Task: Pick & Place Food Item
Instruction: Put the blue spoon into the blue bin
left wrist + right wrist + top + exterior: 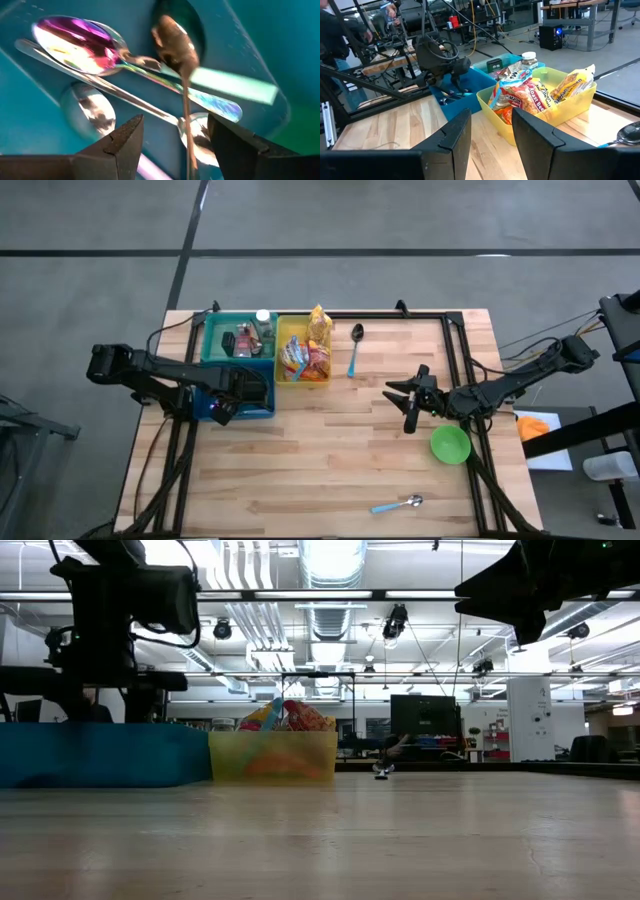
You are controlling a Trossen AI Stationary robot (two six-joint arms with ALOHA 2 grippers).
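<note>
Several food packets [312, 352] [522, 95] stand in a yellow bin [284, 370] [570, 117] at the table's far middle. My left gripper [225, 405] [175, 125] points down into a blue bin [268, 388] [30, 125] and is open. The bin holds several spoons: an iridescent one [80, 37], silver ones [95, 107] and a bronze one [175, 47] whose handle runs between my fingers without a visible hold. My right gripper [408, 405] [491, 120] hovers level right of centre, open and holding nothing, facing the bins.
A teal bin [237, 338] with jars sits behind the blue one. A black spoon with a blue handle [355, 348] lies right of the yellow bin. A green bowl [450, 444] and a blue-handled spoon [398, 504] lie at the near right. Bare wood spreads across the middle.
</note>
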